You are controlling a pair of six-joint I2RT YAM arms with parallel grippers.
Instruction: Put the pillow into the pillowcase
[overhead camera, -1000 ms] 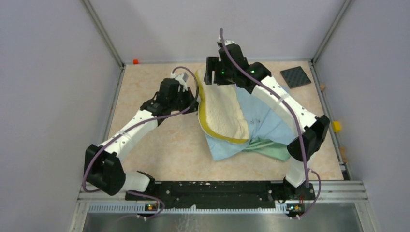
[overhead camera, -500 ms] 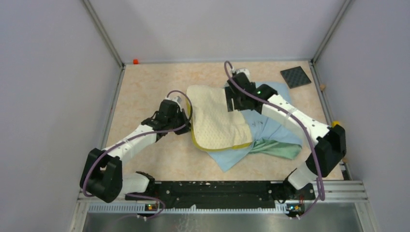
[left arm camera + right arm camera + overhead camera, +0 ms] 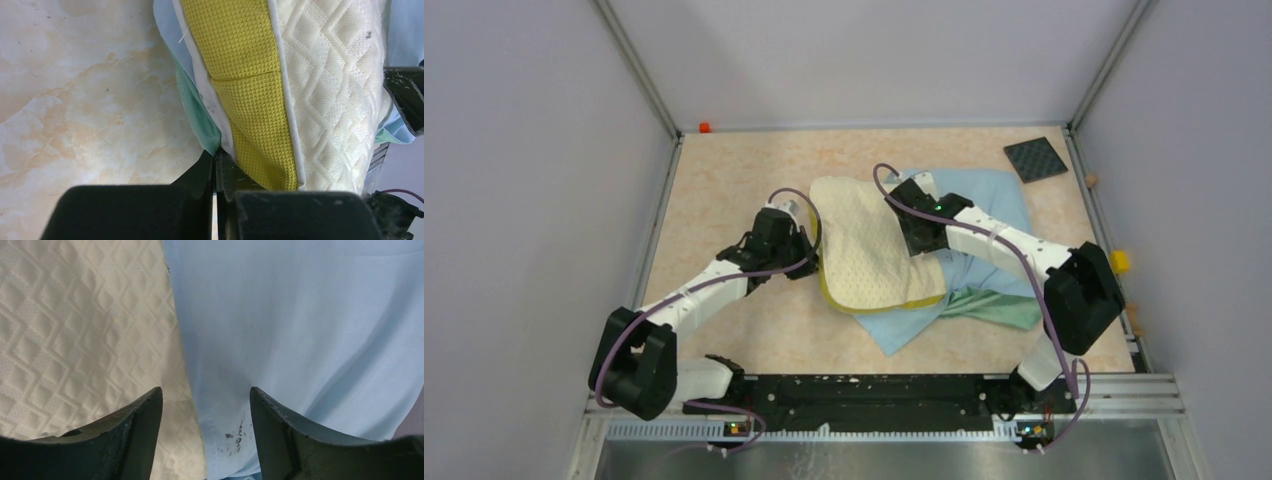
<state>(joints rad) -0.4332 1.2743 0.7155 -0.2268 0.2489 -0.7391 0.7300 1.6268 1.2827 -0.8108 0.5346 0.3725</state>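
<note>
The cream pillow [image 3: 864, 245] with its yellow band [image 3: 836, 297] lies flat on the light-blue pillowcase [image 3: 989, 195], whose green reverse [image 3: 994, 305] shows at the near right. My left gripper [image 3: 808, 262] is at the pillow's left edge. In the left wrist view it [image 3: 216, 161] is shut, pinching the green and light-blue pillowcase edge [image 3: 197, 112] beside the yellow band [image 3: 240, 75]. My right gripper [image 3: 921, 236] is open over the pillow's right edge. In the right wrist view it [image 3: 206, 395] straddles the line between the pillow [image 3: 85, 330] and the pillowcase [image 3: 300, 325], holding nothing.
A black textured square pad [image 3: 1035, 158] lies at the back right corner. A small orange piece [image 3: 705, 127] sits at the back left corner, and a yellow piece [image 3: 1119, 262] on the right rail. Grey walls enclose the marbled table [image 3: 724, 180].
The pillow, held up on edge a second ago, has come down flat onto the pillowcase. My right gripper has let go and moved nearer along the pillow's right edge. My left gripper lowered with it.
</note>
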